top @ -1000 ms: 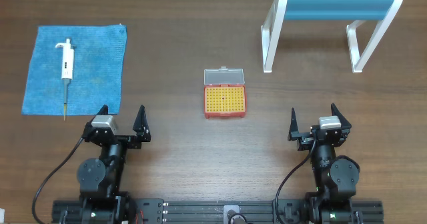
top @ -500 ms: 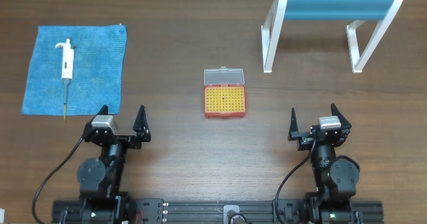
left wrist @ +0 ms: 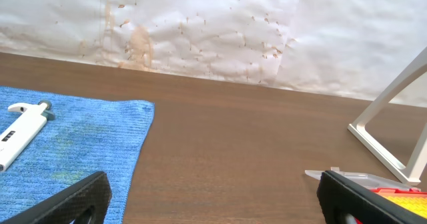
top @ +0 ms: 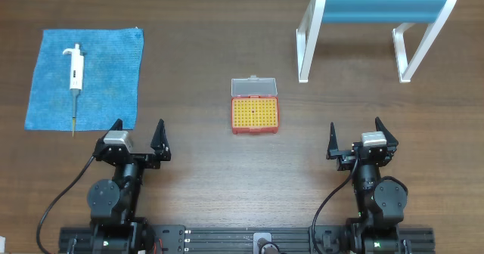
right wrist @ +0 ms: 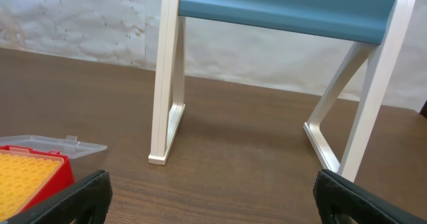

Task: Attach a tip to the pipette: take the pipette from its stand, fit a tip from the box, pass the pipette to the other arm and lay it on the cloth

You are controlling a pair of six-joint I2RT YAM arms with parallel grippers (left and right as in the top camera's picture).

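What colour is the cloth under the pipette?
The cloth is blue, seen best in the top view; the white pipette lies on it.

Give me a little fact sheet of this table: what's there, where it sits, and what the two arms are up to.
pipette: lying on the cloth, yellow tip fitted, tip end toward the arms
cloth: blue, flat, far left of the table
tip box: red, lid open, yellow tips inside, mid-table
stand: white legs, blue bar, far right
left fingers: open, holding nothing, close to the arm's base
right fingers: open, holding nothing, close to the arm's base
task: looks finished
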